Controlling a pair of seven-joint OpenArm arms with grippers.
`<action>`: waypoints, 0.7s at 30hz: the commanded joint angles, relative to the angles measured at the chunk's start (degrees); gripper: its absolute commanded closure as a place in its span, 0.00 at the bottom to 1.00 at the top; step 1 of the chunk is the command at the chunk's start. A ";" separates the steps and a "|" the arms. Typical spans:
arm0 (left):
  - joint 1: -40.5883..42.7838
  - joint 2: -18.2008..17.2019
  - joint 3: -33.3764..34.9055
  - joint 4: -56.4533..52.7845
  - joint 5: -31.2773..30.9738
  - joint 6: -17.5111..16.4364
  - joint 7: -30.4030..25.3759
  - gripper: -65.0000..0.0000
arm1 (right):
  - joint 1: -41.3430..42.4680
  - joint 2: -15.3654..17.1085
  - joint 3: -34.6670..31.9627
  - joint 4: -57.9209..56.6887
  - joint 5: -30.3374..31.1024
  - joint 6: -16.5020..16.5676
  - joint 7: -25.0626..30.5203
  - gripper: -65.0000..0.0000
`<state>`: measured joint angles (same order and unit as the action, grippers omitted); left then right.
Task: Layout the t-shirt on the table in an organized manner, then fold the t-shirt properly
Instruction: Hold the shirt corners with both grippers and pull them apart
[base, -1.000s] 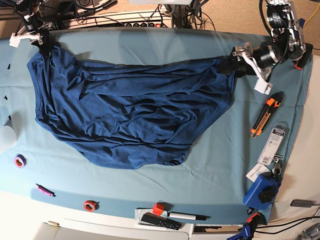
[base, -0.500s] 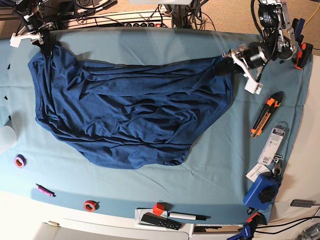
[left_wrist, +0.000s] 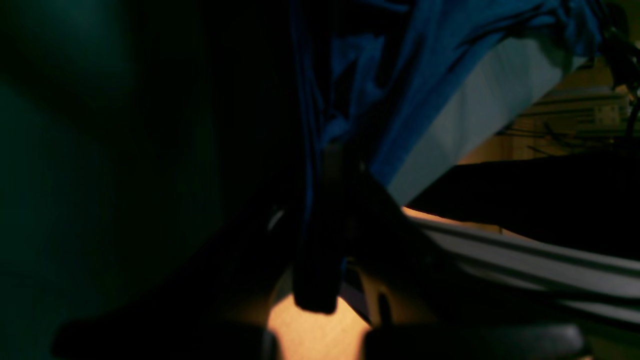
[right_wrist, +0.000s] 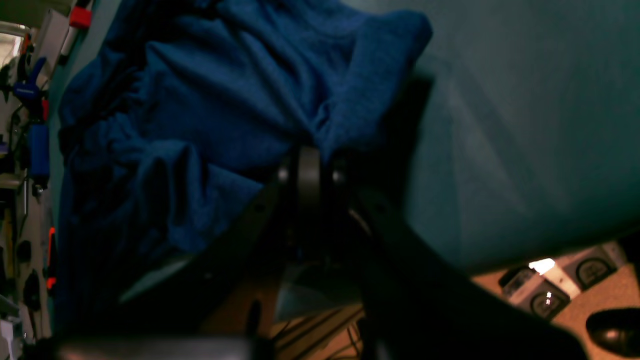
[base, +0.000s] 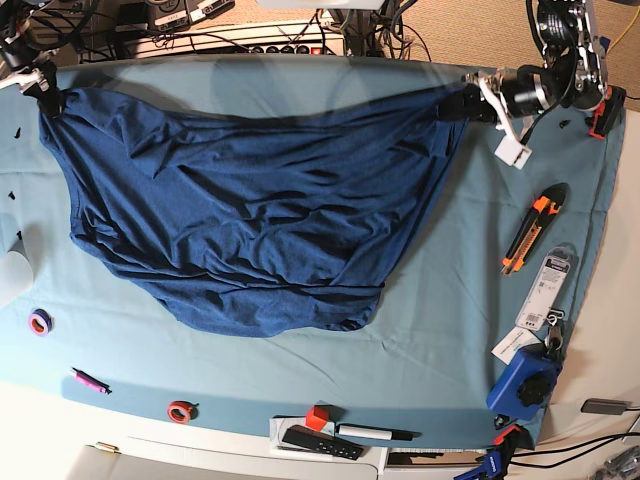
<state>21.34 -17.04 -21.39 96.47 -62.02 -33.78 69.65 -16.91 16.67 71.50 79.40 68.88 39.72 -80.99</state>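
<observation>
Shirt (base: 250, 220) is pinched at its corners by left gripper (base: 470, 103) and right gripper (base: 45, 97); slippage is risked, seemingly from thin bites.

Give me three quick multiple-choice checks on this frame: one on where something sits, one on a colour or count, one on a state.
1. Where is the orange and black utility knife?
A. on the t-shirt
B. on the bare table cloth, on the base view's right, clear of the shirt
C. in a gripper

2. How many tape rolls lie near the table's front-left part in the base view?
A. none
B. two
C. five

3. How does the t-shirt lie?
A. folded in a neat square
B. wrinkled, top edge stretched between the two grippers
C. hanging off the table

Key: 1 B, the knife lies alone on teal cloth. 2 B, a purple roll and a red roll. 3 B, the left gripper and the right gripper each pinch a top corner.
</observation>
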 joint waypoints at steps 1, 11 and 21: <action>0.02 -1.25 -0.17 0.79 -1.11 -0.42 0.15 1.00 | -0.24 1.62 0.39 0.76 1.16 0.28 0.99 1.00; 0.11 -6.54 -0.28 0.81 -1.27 -0.42 1.18 1.00 | -0.24 3.72 0.39 0.74 -0.22 0.28 0.99 1.00; 0.59 -9.16 -0.28 0.81 -1.29 -0.42 3.37 1.00 | -0.63 4.13 0.39 0.74 -1.44 0.28 0.99 1.00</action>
<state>21.76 -25.08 -21.37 96.47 -62.87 -34.15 72.47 -17.17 19.03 71.50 79.37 66.11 39.77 -81.47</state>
